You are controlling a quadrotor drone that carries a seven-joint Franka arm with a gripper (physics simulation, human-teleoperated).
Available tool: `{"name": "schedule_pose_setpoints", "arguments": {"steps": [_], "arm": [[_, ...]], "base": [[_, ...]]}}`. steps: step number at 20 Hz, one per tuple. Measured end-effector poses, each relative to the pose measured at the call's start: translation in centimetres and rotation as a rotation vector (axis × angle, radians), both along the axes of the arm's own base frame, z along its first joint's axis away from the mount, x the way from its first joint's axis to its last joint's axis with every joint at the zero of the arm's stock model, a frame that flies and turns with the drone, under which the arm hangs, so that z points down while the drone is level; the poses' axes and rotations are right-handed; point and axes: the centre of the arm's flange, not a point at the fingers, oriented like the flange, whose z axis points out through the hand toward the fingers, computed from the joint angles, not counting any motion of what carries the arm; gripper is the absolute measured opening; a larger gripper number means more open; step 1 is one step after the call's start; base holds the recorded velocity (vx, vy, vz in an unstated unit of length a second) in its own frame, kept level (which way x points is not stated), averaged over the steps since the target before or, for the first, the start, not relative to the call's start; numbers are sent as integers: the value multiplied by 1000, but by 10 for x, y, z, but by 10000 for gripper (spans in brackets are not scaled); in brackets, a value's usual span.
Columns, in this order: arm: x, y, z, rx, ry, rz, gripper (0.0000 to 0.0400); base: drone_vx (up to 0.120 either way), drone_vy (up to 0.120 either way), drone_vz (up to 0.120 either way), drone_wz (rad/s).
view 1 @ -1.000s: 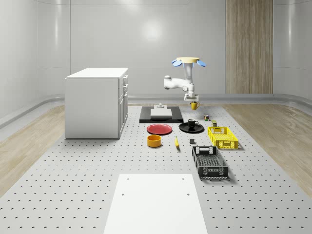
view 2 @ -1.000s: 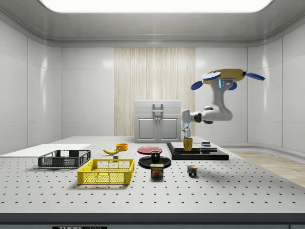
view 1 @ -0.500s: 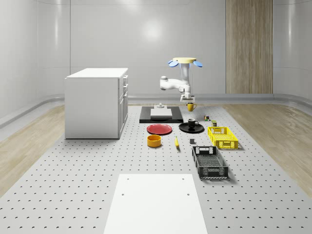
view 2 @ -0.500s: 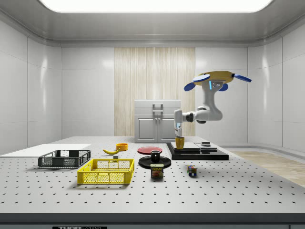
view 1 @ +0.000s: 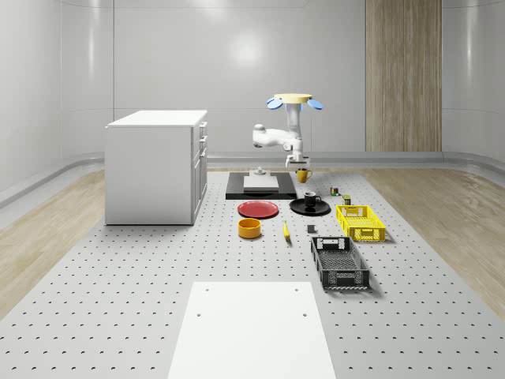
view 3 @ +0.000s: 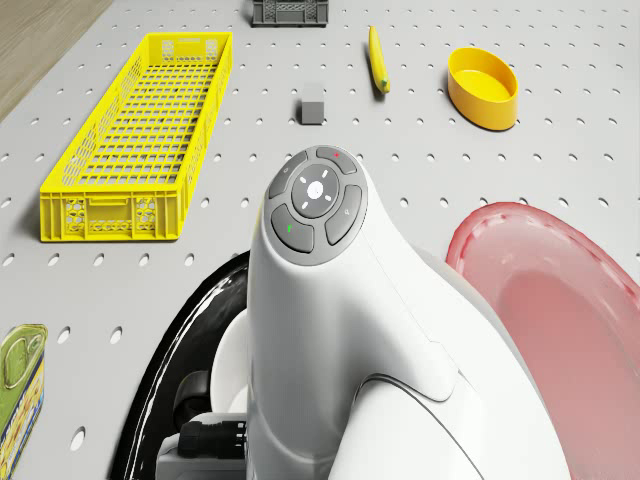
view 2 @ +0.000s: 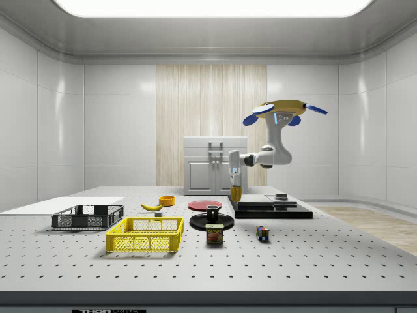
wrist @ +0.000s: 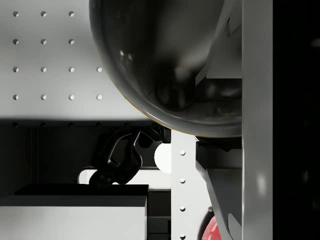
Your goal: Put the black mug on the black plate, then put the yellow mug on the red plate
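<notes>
gripper point(view 2: 236, 187): clamped on the yellow mug point(view 1: 302, 175), I've got it hanging in the air, well clear of the table point(view 1: 158, 276)
yellow mug: upright under the claw; in the side view it sits between the red plate point(view 1: 259, 209) and the black base slab point(view 1: 260, 188), above both
arm point(view 1: 276, 137): folded out sideways from the drone, wrist pointing straight down
drone point(view 1: 293, 100): hovering over the far middle of the table, about above the black plate point(view 1: 296, 208) and the slab's right end in the whole-scene view
black mug point(view 1: 310, 199): already standing on the black plate, just right of the red plate
red plate: bare, flat on the table; from the drone cam I see it right beside the arm's body
other stuff: orange bowl point(view 1: 249, 228) and banana point(view 1: 286, 230) nearer than the plates, yellow crate point(view 1: 360, 222) and black crate point(view 1: 339, 263) on the right, white cabinet point(view 1: 156, 166) off to the left
</notes>
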Motion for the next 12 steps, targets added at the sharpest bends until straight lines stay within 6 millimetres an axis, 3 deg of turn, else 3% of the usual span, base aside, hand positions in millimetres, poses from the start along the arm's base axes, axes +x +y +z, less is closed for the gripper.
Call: {"name": "schedule_pose_setpoints", "arguments": {"steps": [12], "arm": [[0, 0, 0, 0, 0, 0, 110]], "base": [[120, -120, 0, 0]]}}
